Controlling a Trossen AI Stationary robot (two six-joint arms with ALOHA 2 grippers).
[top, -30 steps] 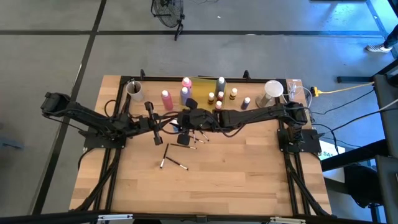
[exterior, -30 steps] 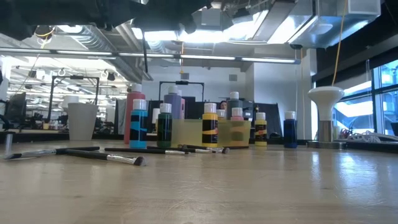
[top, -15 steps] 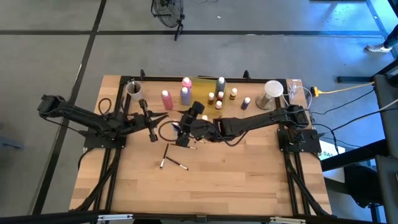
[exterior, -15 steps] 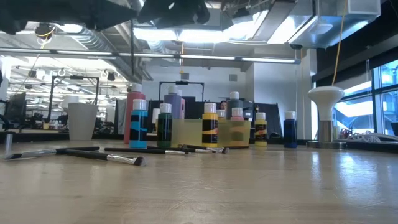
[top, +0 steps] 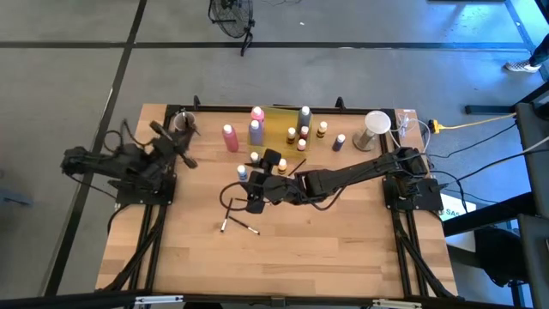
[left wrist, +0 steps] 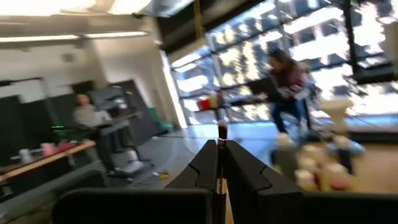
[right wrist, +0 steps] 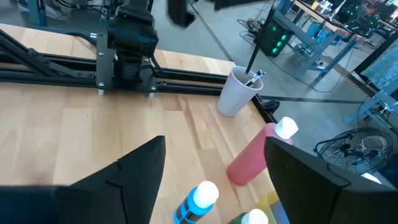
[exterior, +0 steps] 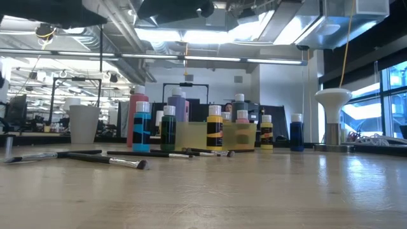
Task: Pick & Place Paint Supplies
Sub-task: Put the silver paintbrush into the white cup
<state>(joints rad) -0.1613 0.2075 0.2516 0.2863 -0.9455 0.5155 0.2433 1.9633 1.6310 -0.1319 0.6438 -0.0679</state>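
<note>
Since the earlier high view, the left arm has drawn back from the table's centre toward the white cup [top: 183, 125] at the rear left corner, while the right arm has barely moved. Left gripper [top: 187, 130], fingers pressed together, pinches a thin dark brush [left wrist: 221, 163] between them and hovers just beside the cup, which already holds a brush. Right gripper [top: 254, 195], fingers spread wide and holding nothing, hangs over the middle of the wooden table [top: 343, 249], near the loose brushes [top: 239, 226] that lie on the boards. In the right wrist view a pink squeeze bottle [right wrist: 256, 153] and a blue white-capped bottle [right wrist: 195, 203] show between the fingers, with the cup beyond them. Along the rear edge stand a second pink bottle [top: 257, 114], a purple bottle [top: 255, 130] and a grey bottle [top: 304, 116] beside the translucent yellow tray [top: 280, 120]; small white-capped paint bottles [top: 302, 135] cluster near it, and a dark blue one [top: 340, 142] stands near the pale inverted cup [top: 375, 125] at the rear right.
</note>
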